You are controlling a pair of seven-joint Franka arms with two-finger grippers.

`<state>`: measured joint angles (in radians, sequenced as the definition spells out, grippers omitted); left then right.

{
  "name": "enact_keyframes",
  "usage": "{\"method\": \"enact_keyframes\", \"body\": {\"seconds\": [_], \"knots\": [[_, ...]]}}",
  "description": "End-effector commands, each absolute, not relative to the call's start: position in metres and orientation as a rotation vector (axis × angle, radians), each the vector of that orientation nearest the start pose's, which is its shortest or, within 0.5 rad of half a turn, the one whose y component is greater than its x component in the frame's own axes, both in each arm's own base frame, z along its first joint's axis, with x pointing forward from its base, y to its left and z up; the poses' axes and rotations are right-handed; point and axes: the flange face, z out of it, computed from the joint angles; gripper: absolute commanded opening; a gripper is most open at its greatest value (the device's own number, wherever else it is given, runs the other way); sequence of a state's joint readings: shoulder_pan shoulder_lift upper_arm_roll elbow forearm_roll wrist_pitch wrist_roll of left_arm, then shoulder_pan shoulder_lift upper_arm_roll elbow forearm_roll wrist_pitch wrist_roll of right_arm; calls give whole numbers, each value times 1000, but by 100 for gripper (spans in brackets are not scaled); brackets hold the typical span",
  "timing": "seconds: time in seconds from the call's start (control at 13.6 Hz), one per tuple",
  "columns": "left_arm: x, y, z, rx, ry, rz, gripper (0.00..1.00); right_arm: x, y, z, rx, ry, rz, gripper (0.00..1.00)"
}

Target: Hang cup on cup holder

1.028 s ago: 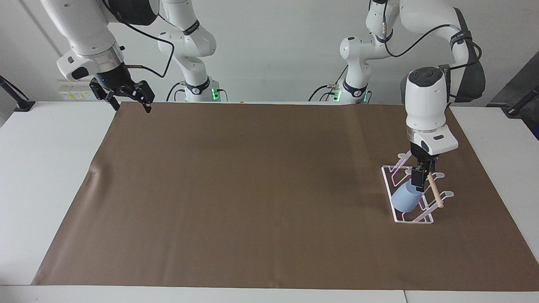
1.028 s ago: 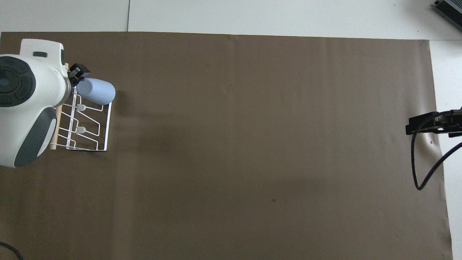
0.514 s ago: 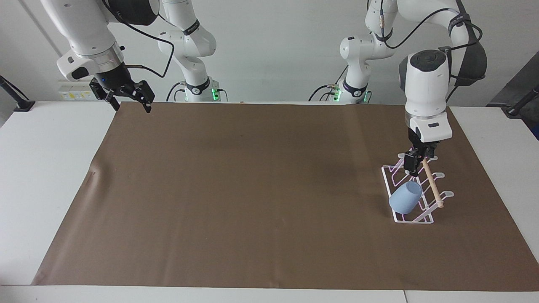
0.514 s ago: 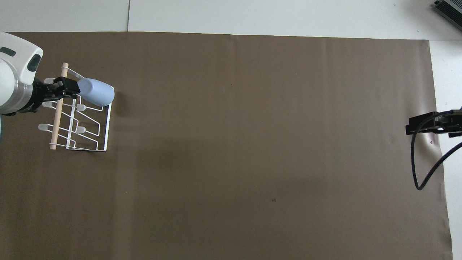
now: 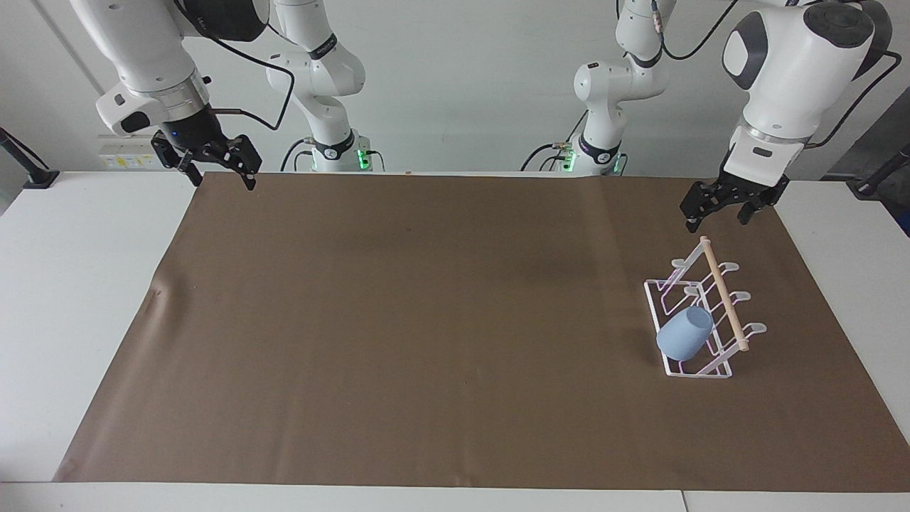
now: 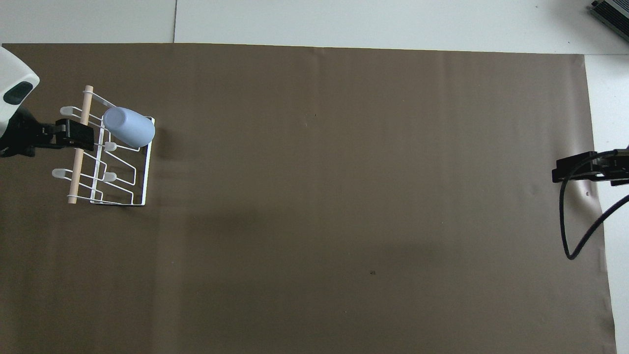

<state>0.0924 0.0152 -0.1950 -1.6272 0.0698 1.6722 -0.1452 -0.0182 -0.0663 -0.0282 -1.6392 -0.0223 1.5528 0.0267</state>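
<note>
The cup hangs tilted on a prong of the cup holder; the left gripper hovers above the holder's robot-side end, fingers spread and empty. The right gripper waits well apart from the holder, fingers released.

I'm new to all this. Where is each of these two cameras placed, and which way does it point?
Facing view: high across the table, looking at the robots; both arms show in part, left gripper raised above the cup holder, right gripper waiting over the brown mat's corner.
Overhead view: above the robots' end, looking steeply down; only the grippers show at the edges.
Shared: the light-blue cup hung on the cup holder, seen half a turn apart.
</note>
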Motion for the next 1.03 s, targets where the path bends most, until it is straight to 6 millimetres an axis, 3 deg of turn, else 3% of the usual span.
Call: {"method": "enact_keyframes", "body": {"seconds": [0.0, 0.22, 0.44, 0.95], "knots": [[566, -48, 604, -3099, 12, 14, 100, 533, -25, 633, -3164, 114, 3, 100], [563, -40, 610, -3120, 93, 53, 100, 530, -24, 632, -3164, 112, 10, 100], [561, -26, 612, -3154, 56, 80, 100, 530, -24, 631, -3164, 112, 12, 100], [561, -25, 620, -3162, 52, 76, 100, 530, -24, 632, -3164, 112, 7, 100]]}}
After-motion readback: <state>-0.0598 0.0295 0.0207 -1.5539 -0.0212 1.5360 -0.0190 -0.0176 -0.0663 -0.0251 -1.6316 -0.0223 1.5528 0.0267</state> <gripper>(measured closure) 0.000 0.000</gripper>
